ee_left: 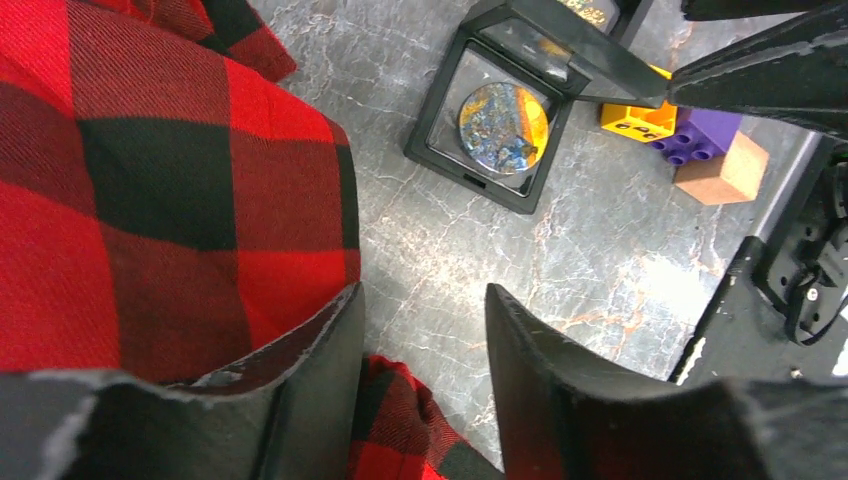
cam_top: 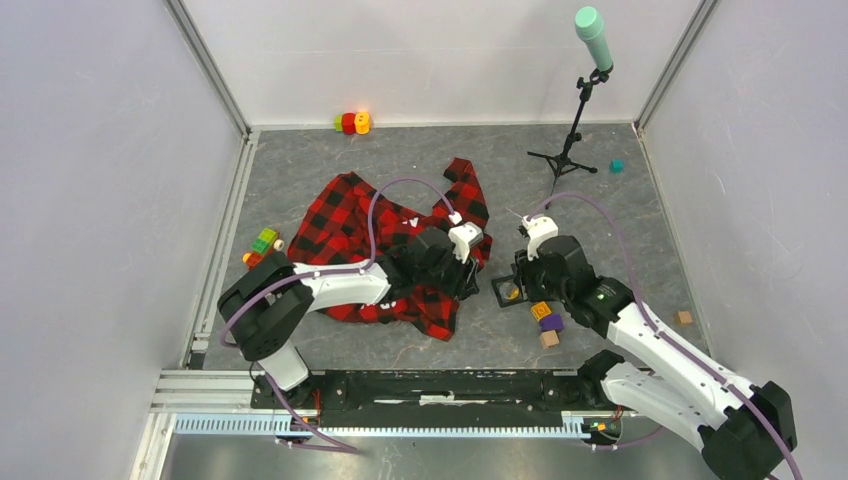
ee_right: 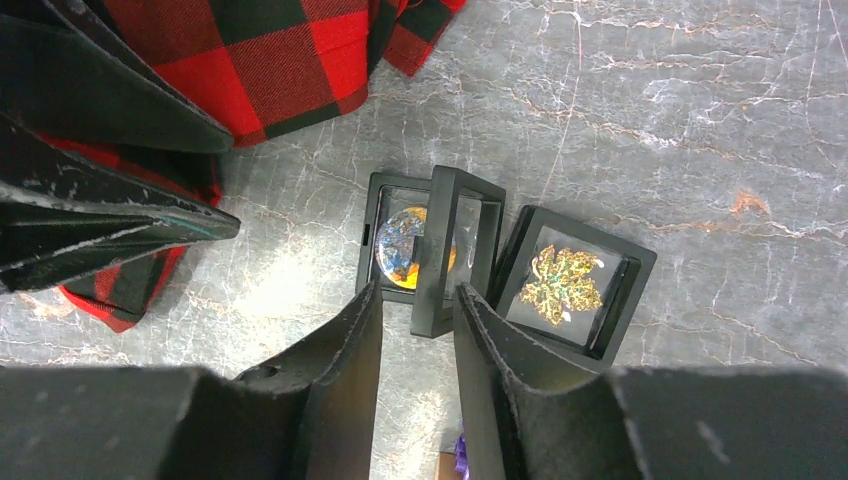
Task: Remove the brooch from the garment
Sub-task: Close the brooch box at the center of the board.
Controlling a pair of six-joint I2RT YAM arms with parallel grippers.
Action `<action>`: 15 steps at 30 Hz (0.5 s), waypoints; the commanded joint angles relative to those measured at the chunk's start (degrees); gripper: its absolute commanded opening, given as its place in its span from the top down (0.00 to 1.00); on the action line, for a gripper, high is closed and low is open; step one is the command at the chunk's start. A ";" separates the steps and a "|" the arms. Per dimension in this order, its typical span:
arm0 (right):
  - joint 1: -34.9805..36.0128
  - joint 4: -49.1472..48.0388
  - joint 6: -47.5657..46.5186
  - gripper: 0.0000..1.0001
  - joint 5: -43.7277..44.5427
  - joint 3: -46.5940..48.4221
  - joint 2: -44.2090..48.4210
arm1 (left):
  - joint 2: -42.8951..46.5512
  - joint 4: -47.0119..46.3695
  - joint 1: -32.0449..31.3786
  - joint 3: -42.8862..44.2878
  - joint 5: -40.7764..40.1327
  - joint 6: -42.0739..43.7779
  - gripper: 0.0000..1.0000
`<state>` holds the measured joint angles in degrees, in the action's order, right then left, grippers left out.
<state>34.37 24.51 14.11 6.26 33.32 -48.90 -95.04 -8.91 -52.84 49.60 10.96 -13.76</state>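
— Beside the garment (cam_top: pixel 335 215), on the grey worktop (ee_left: pixel 600 260): open black case (ee_left: pixel 435 110), round blue-gold brooch (ee_left: pixel 503 127) inside, seemingly off the cloth.
— Right tool (ee_right: pixel 418 295)?
— Narrow, astride the upright lid (ee_right: pixel 428 300), likely to fold it shut; clamped or not, cannot tell.
— Left tool (ee_left: pixel 423 300)?
— Half-wide, holding nothing, low at the hem with one finger over fabric, probably to steady the cloth.

I can read nothing for certain. From above, white marks sit on a black patch of the garment (cam_top: pixel 345 225), too small for me to make out. Dark print on the yellow brick (ee_left: pixel 640 113) is too blurred to read.
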 commanded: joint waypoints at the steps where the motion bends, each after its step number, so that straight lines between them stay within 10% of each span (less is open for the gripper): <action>1: -0.18 -1.42 -1.23 0.63 -0.24 2.63 -0.27 | 1.81 -6.63 -0.07 -2.10 3.26 -6.68 0.53; 6: -0.49 -1.83 -1.99 0.65 0.77 2.56 -1.82 | -2.20 -8.70 -0.09 -1.45 6.27 -9.15 0.74; 15: -1.41 -4.38 -2.55 0.72 0.75 -0.14 -3.51 | -6.35 -9.86 -0.16 0.20 6.37 -10.50 0.81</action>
<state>33.50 23.42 12.36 6.59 33.52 -52.01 -99.83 -15.68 -52.84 47.79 15.97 -21.67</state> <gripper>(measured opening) 0.291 0.196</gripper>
